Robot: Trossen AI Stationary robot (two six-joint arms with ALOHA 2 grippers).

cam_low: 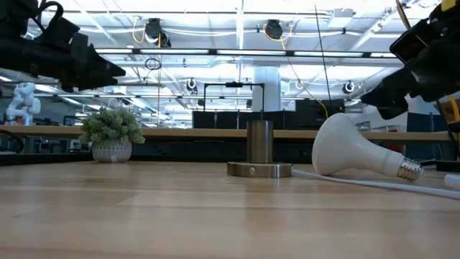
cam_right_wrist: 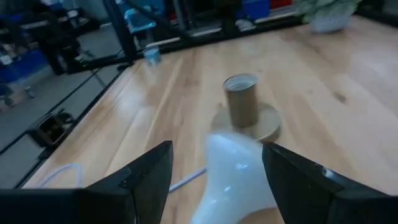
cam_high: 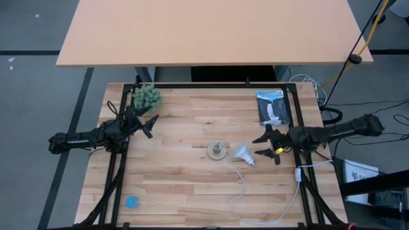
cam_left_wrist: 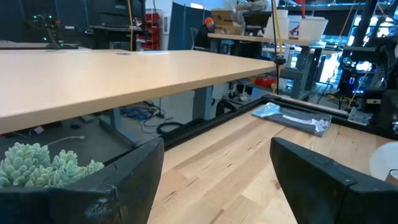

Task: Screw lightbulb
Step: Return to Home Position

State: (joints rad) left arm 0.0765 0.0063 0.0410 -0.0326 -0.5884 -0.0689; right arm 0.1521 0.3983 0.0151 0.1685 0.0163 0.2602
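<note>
The white frosted lightbulb (cam_high: 243,153) lies on its side on the wooden table, globe toward the socket, its grey screw base (cam_low: 410,170) toward the table's right. It also shows in the right wrist view (cam_right_wrist: 233,177). The silvery socket (cam_high: 218,150), an upright tube on a round disc, stands at the table's middle (cam_low: 259,152). My right gripper (cam_high: 267,146) is open, just right of the bulb and above the table, touching nothing. My left gripper (cam_high: 151,126) is open and empty at the table's left, raised near the plant.
A white cord (cam_high: 255,204) runs from the socket toward the near right. A potted green plant (cam_high: 146,96) stands at the far left corner. A printed booklet (cam_high: 273,107) lies at the far right. A blue disc (cam_high: 131,202) lies near the near left corner.
</note>
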